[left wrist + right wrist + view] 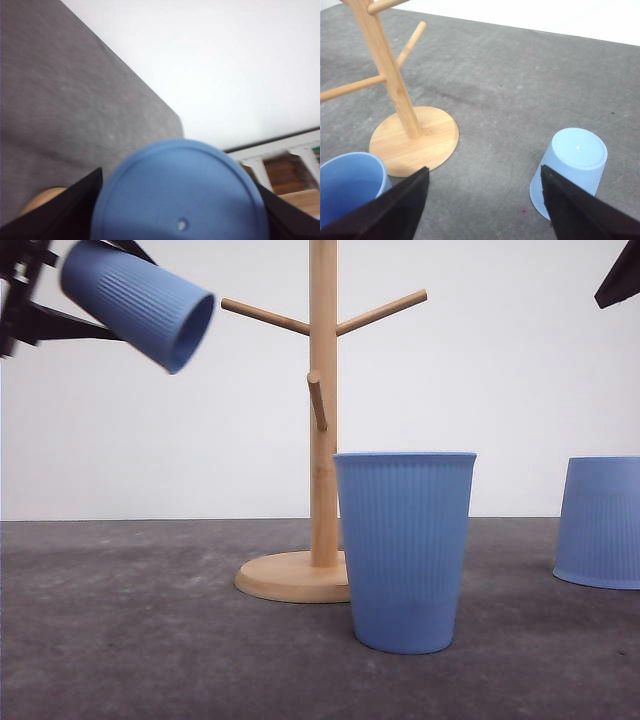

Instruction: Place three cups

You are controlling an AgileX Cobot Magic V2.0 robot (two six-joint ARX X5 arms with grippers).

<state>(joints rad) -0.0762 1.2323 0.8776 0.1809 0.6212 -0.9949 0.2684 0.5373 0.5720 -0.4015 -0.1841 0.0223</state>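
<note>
- Light-blue ribbed plastic: an upright cup (405,550) is standing mouth-up in the lower centre of the front view, nearest the camera.
- Wooden rack (322,400) is standing just behind it, its round base (290,577) resting on the grey table (150,640).
- An inverted cup (600,520) is sitting at the right edge, well apart from the right gripper (485,205), whose fingers are spread wide and holding nothing.
- Upper left: the left gripper (180,210) is clamping a tilted cup (140,302) aloft.
</note>
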